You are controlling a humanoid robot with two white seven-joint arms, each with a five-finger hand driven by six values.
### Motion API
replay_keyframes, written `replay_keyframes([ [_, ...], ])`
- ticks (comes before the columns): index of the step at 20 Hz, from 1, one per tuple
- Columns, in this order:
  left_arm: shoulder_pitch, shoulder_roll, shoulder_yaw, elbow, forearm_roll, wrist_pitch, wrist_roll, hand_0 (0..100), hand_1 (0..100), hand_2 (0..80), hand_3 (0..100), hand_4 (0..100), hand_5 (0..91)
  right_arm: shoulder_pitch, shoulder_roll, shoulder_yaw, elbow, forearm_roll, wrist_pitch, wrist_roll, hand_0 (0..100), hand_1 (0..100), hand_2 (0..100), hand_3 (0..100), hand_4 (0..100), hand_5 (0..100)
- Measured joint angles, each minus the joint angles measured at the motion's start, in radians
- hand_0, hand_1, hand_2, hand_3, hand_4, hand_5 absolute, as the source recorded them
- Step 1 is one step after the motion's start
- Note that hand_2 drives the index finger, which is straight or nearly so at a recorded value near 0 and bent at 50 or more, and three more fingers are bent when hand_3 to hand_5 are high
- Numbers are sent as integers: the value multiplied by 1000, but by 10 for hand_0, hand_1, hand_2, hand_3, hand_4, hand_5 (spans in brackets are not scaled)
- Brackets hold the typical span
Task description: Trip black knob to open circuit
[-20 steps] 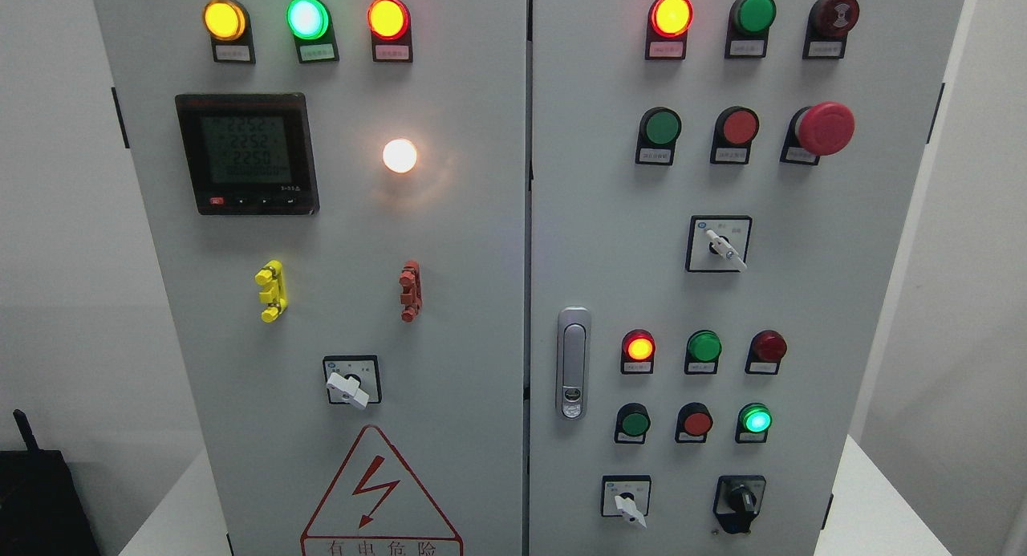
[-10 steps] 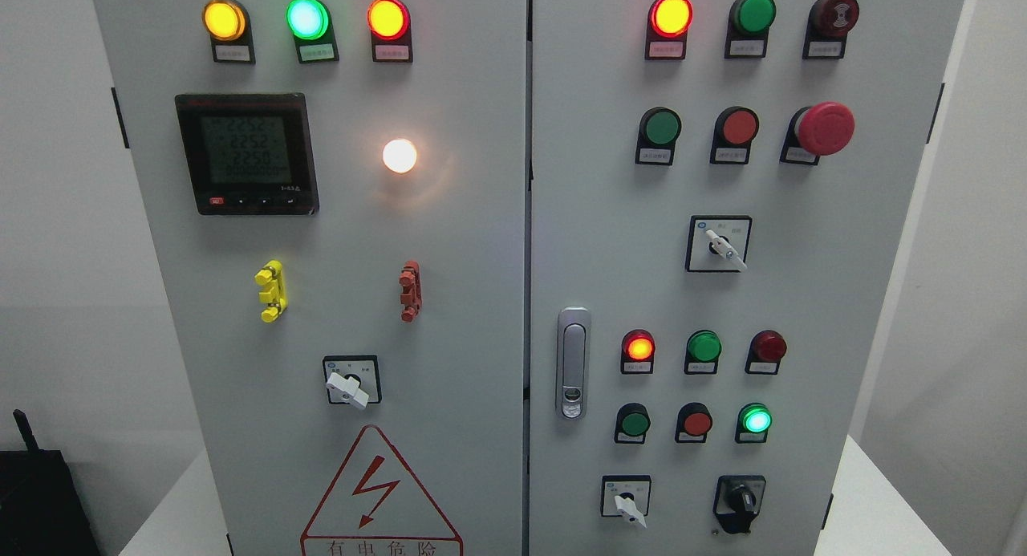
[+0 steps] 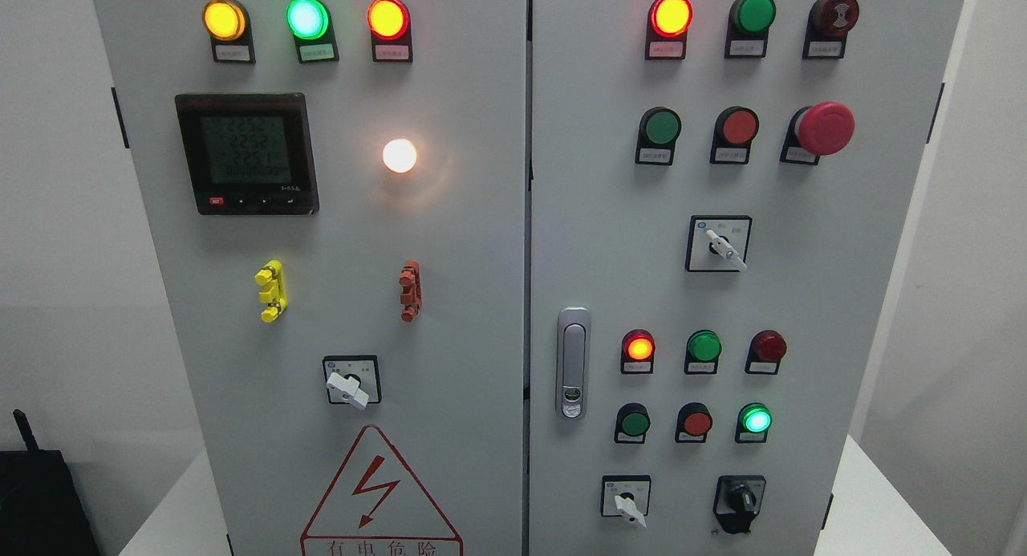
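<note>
Knob, black, sits low on the right door, its grip upright; whether that means tripped I cannot tell. Lamps nearby glow: one green, one red. Neither hand shows, so their state is unknown.

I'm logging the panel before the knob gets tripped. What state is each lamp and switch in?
Black knob: untouched, handle upright.
Top-left lamps, yellow, green, red: lit.
White lamp: lit.
Meter: display on.
Top-right red lamp: lit.
Green lamp beside it: unlit.
Emergency stop: cannot tell.
Lower green lamp: lit.
Door handle: flush, closed.
</note>
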Motion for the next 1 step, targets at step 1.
replay_keyframes([
  [1,0,0,0,0,0,0,0,120,389,0,0,0,0,0,0,0,0,0,0,0,0,31,0,0,0,0],
])
